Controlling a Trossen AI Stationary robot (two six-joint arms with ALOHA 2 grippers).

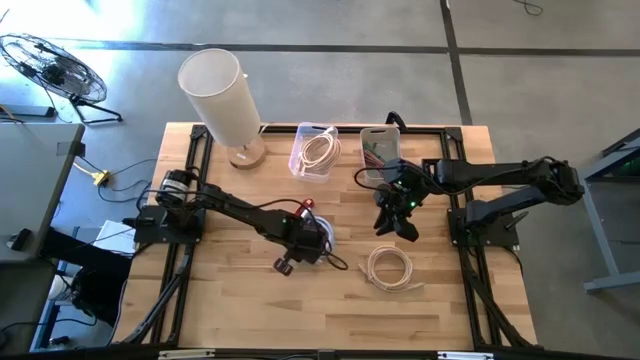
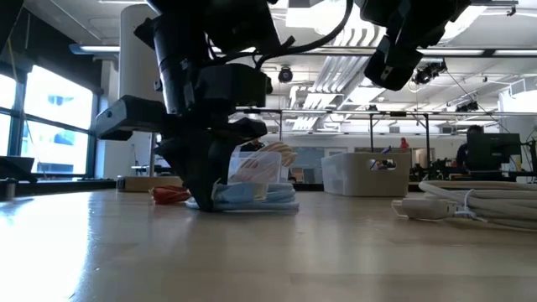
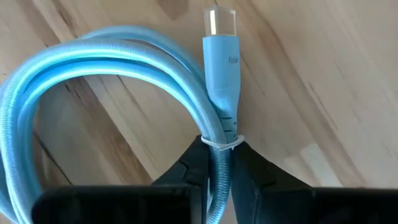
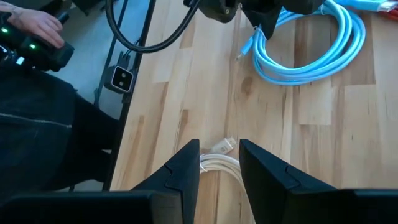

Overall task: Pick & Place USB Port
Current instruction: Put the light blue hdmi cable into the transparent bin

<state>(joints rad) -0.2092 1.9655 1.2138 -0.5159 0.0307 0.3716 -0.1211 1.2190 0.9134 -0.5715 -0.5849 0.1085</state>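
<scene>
Left gripper (image 3: pixel 219 163) is clamped on the blue USB cable (image 3: pixel 93 68) just behind its plug, plug pointing straight ahead of the fingers; right gripper (image 4: pixel 219 163) hangs open above the white cable (image 4: pixel 221 163).

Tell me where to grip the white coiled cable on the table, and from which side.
Take the white cable across its bundled strands on one side of the coil, coming straight down from above. It lies flat on the table, so the strands give a narrow ridge for the fingers. The right gripper hovers open just beyond it.
</scene>
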